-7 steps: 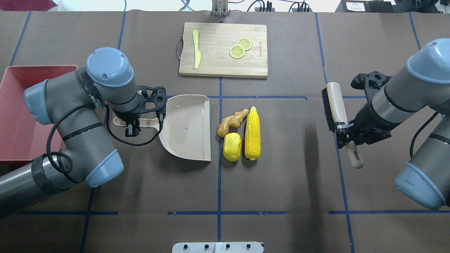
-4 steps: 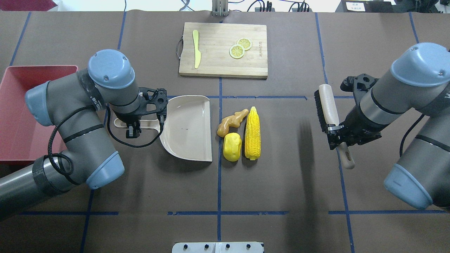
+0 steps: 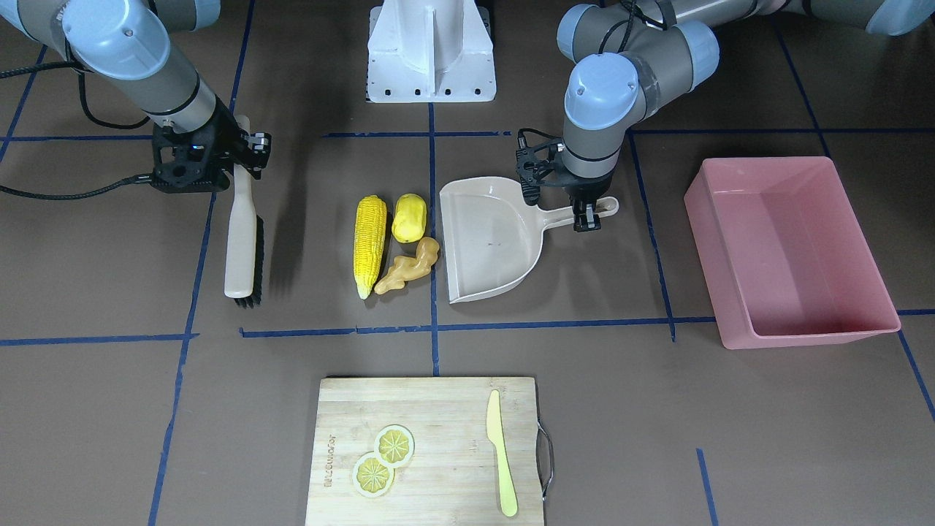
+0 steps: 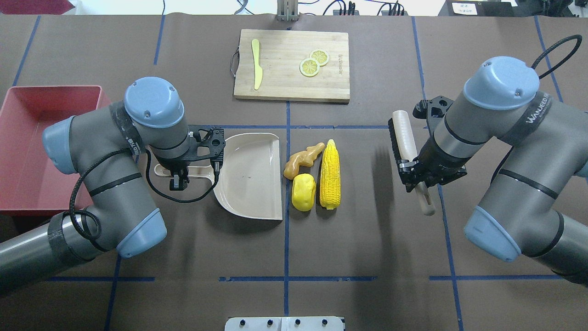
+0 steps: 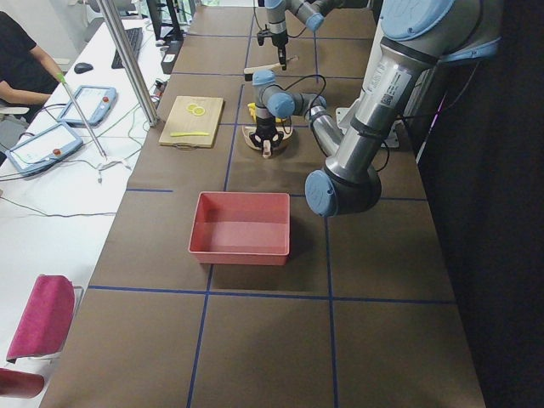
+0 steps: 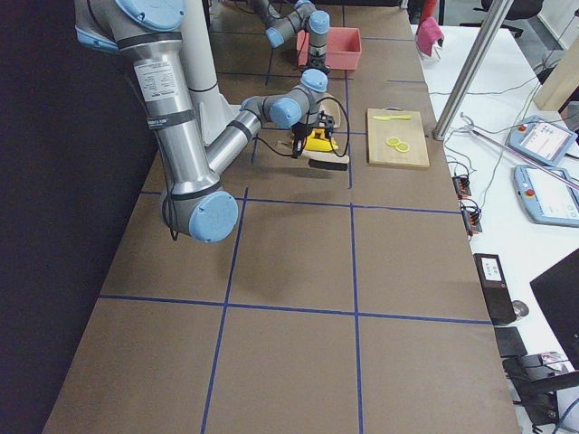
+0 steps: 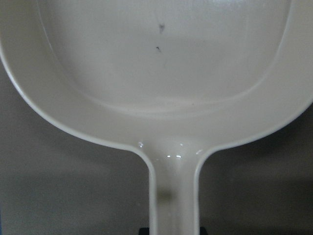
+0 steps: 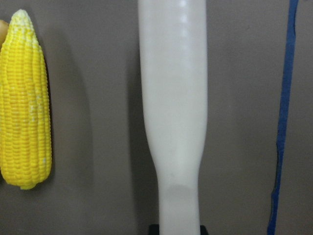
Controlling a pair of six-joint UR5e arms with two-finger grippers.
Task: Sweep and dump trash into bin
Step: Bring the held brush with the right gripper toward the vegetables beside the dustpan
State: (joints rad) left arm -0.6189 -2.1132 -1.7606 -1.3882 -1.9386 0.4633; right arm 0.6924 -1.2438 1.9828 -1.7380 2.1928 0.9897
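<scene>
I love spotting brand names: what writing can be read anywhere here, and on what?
"WANEED", rest cut off: on the right arm's black band.
Stamp on the cutting board: too blurred to read.
Print on the left arm's black band: too small to read.
White label beyond the table: too small to read.

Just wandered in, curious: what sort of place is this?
Probably a robotics lab: two robot arms stand at a table gridded with blue tape, the corn cob looks like a toy, and control tablets with cables lie on a side desk.
</scene>
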